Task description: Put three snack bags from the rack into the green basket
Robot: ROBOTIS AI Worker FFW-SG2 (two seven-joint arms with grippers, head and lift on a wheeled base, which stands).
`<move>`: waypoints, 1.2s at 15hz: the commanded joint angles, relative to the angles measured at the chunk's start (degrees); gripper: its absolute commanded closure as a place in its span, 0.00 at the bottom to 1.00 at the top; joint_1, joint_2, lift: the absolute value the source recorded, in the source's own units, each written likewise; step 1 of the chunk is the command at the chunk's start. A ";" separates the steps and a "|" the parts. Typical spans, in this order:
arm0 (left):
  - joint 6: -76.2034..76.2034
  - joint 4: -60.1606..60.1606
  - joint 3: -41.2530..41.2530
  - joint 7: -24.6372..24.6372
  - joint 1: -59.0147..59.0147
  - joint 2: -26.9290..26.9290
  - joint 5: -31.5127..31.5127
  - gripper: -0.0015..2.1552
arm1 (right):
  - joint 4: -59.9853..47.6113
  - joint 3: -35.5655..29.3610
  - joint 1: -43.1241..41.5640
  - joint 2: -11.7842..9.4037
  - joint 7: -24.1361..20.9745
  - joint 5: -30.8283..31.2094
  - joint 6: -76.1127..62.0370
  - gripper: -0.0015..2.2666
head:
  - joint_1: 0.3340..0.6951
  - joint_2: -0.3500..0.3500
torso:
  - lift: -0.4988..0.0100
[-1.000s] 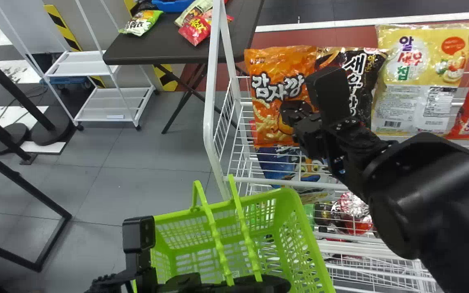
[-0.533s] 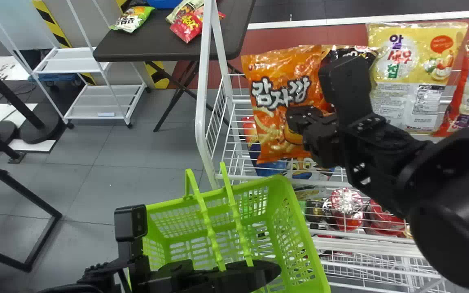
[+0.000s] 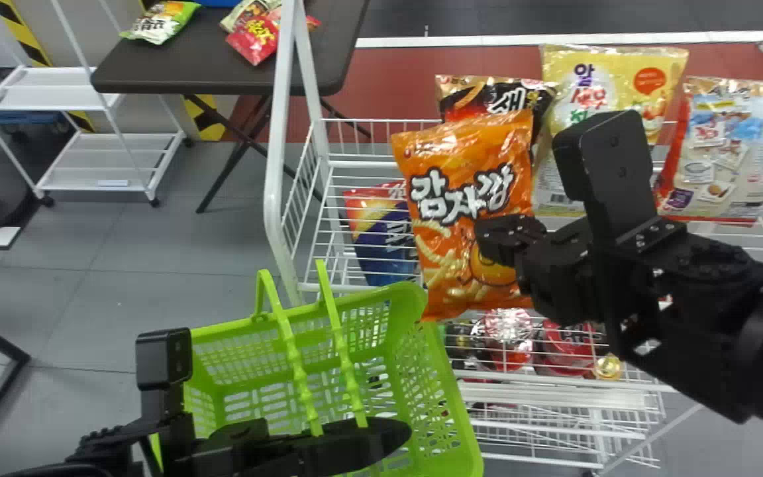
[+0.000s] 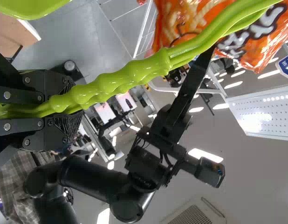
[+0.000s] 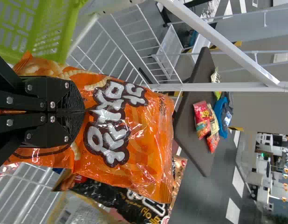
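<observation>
The orange bag [image 3: 448, 172] has come toward the green basket [image 3: 448, 384], pinched between my right gripper's [image 5: 83, 112] nearly closed fingers. The basket sits leftward, nearer me; my left gripper [image 4: 72, 111] clamps its handles [image 4: 120, 79]. I still need to clear the rim.

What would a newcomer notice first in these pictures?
Probably the shiny orange plastic snack bag, held in the right arm's black claw in front of the white wire rack. Then the green perforated plastic basket, lower left of that bag in the head view, its handles in the left arm's claw.
</observation>
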 commanded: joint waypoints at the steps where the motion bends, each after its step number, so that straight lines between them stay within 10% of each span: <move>1: -0.01 0.41 -1.08 -0.74 -0.52 -0.15 -0.49 1.00 | -2.40 -1.90 1.32 -0.58 0.25 -5.47 4.66 0.99 | 1.00 0.56 | 0.98; 18: 3.16 -0.20 -3.28 -0.62 -1.49 -0.15 -0.49 1.00 | 9.55 7.59 5.63 2.15 -0.01 -10.04 0.44 0.90 | 1.00 0.76 | 0.98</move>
